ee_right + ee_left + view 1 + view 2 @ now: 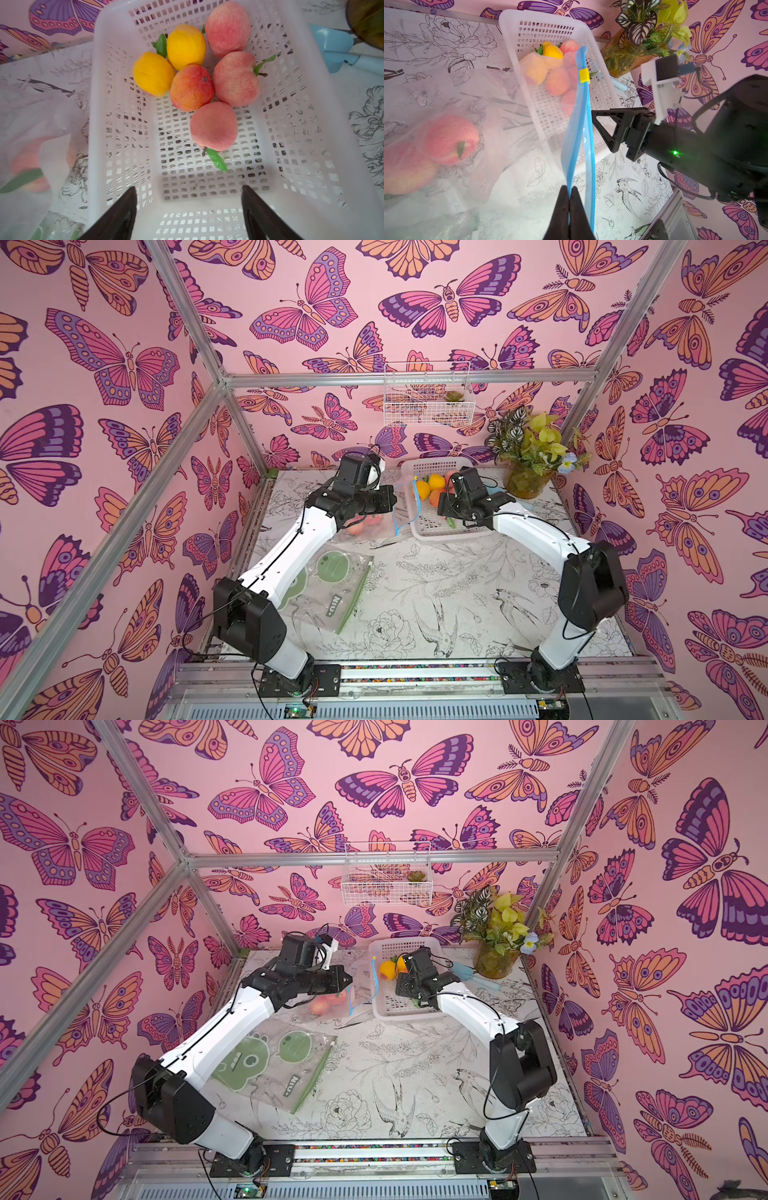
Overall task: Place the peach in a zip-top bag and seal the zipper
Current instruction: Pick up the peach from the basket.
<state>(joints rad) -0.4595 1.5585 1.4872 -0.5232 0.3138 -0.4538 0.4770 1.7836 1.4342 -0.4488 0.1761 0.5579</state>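
Pink butterfly walls around a white tabletop (436,593) printed with birds and flowers. At the far side, one pink peach (450,139) already inside the clear zip-top bag (492,108), perhaps with a second beside it, though blurred by the film. More fruit loose in the white slotted basket (93,108) just beside the bag: the nearest basket peach (214,126) with stem and leaf pointing toward the right gripper, two more pink ones and an orange-red one touching behind it, then two yellow fruits (153,74) against the far wall. Left gripper (569,207) pinched tight on the bag's blue zipper strip (579,128), holding that edge upright next to the basket's side wall. Yellow slider (584,75) on the strip, well away from the pinch. Right gripper (188,189) over the near end of the basket, jaws spread wide, nothing between them, apart from the fruit. Nearer the arm bases, a second bag with green cartoon print (332,593) flat on the table, partly under the left arm. In the far right corner, a glass vase of leaves and flowers (525,481); on the back wall, a white wire rack (428,393) with a small succulent.
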